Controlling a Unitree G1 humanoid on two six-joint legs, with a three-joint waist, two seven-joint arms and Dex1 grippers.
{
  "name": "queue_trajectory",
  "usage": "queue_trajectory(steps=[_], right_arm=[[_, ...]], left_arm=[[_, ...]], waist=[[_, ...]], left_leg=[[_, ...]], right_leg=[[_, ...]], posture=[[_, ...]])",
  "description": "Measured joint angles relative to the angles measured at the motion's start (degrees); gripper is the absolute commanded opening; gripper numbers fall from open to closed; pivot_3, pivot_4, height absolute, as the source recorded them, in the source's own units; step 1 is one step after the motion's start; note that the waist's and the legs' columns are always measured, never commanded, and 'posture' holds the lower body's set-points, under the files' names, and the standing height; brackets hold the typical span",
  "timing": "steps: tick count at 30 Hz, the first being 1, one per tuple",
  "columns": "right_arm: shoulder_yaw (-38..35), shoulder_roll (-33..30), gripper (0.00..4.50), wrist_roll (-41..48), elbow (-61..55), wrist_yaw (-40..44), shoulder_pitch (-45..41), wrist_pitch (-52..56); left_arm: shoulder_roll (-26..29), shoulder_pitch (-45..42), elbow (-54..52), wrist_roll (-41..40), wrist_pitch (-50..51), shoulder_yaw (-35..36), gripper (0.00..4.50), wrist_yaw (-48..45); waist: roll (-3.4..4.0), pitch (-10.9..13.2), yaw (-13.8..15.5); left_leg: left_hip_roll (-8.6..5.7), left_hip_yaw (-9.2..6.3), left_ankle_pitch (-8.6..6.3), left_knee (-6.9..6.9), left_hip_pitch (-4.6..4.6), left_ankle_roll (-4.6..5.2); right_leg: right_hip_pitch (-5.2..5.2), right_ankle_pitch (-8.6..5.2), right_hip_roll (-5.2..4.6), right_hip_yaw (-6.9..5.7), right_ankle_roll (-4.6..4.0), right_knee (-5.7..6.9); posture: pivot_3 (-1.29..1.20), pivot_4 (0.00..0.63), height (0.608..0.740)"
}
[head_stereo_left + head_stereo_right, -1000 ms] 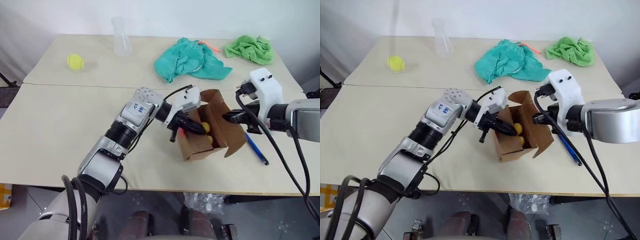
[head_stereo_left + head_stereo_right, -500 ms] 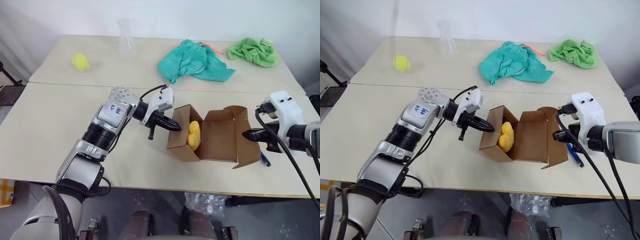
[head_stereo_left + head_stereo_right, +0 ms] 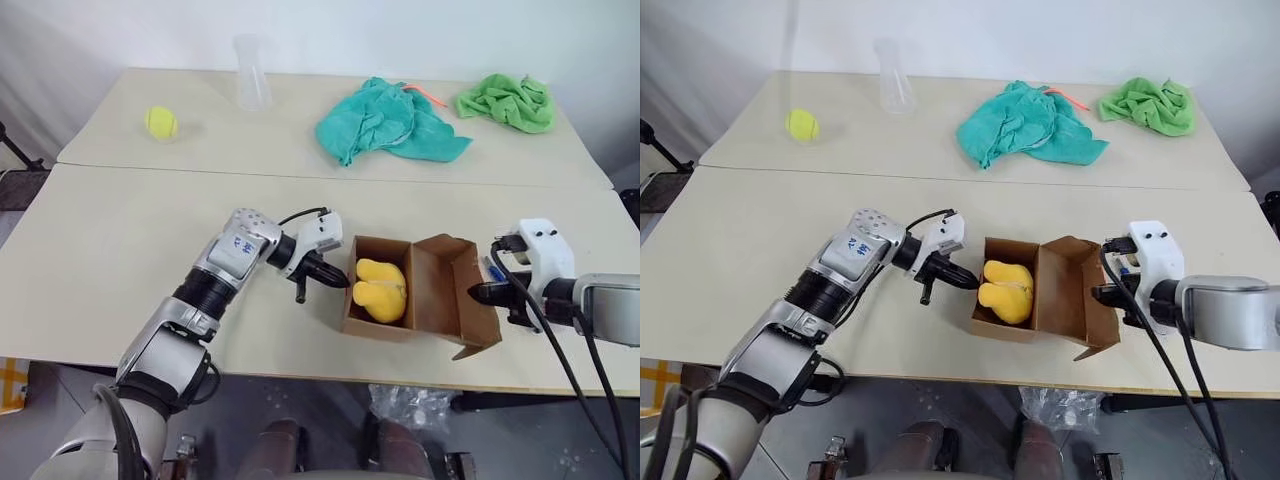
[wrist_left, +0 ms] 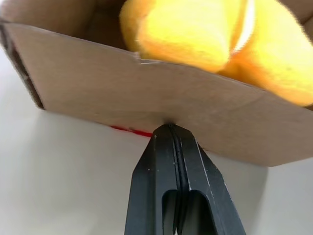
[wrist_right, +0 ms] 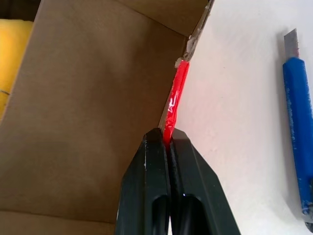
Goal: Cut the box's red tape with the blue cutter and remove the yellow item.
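Box: the box point(image 3: 420, 298) lies open on the counter point(image 3: 120, 240) near its front edge, mouth up, one flap folded out toward 3 o'clock.
Yellow item: the yellow item point(image 3: 378, 288) sits inside the box, in the half toward 9 o'clock, its top showing above the wall.
Red tape: the red tape point(image 5: 175, 95) runs along the outer edge of the open flap; a sliver of red also shows under the box wall in the left wrist view.
Blue cutter: the blue cutter point(image 5: 300, 117) lies flat on the counter just beside the flap, at 3 o'clock of the box, blade tip exposed.
Left hand: the left hand point(image 4: 172, 132) has its fingers pressed together, tip touching the outside of the box wall at 9 o'clock; it holds nothing.
Right hand: the right hand point(image 5: 165, 138) is pinched on the flap's taped edge, fingers together on the cardboard.
Step in hand: the tape looks already cut and the box open, so removing the yellow item remains.
Doing it well: keep the flap pinned so the light box cannot slide; the left hand would need to spread, go over the wall from above and grip the soft lump across its middle.
Risk: pushing on the wall could shove or tip the box.
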Motion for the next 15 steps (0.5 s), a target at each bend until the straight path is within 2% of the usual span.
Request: queue_trajectory(steps=[3, 6, 7, 9, 15], right_arm=[[1.56, 1.06, 0.03, -2.77, -0.72, -0.05, -0.88, 0.19], [1.47, 5.82, 0.63, -9.91, -2.03, 2.67, -0.94, -1.04], [0.68, 8.56, 1.1, -12.03, -2.52, 4.24, -0.99, -2.71], [-0.16, 9.5, 1.55, -12.65, -2.88, 5.32, -0.99, -3.43], [-5.77, 9.46, 3.67, -22.11, -6.28, 15.24, -0.28, -3.77]], left_arm=[[-0.51, -0.33, 1.18, 0.45, -0.71, 0.16, 0.0, 0.09], [-0.51, -0.7, 2.72, 0.62, -0.78, 0.4, 0.0, -0.26], [-0.39, -0.75, 2.88, 0.82, -0.78, 0.39, 0.0, -0.56], [-0.33, -0.78, 2.92, 0.93, -0.83, 0.39, 0.0, -0.65], [-0.53, -1.16, 4.63, 0.95, -0.87, 0.78, 0.0, -1.62]], waist=[[0.0, 0.0, -0.01], [0.0, 0.0, -0.09], [0.01, 0.0, -0.12], [0.01, 0.0, -0.02], [0.0, 0.0, 0.0]], left_leg=[[0.0, 0.01, 0.0, 0.0, 0.0, 0.0], [-0.01, 0.06, 0.0, 0.0, 0.0, 0.01], [-0.02, 0.11, 0.01, 0.0, 0.0, 0.02], [-0.03, 0.09, 0.02, 0.0, 0.0, 0.03], [-0.07, 0.09, 0.02, 0.0, -0.01, 0.07]], right_leg=[[0.0, 0.0, 0.0, 0.0, 0.01, 0.0], [0.0, 0.01, 0.04, 0.01, 0.02, 0.01], [-0.01, 0.02, 0.04, 0.03, 0.04, 0.01], [-0.01, 0.02, 0.03, 0.03, 0.04, 0.04], [-0.01, 0.04, 0.04, 0.06, 0.07, 0.03]], posture=[[0.0, 0.15, 0.74], [0.0, 0.15, 0.74], [0.0, 0.15, 0.74], [0.0, 0.15, 0.74], [0.0, 0.15, 0.74]])
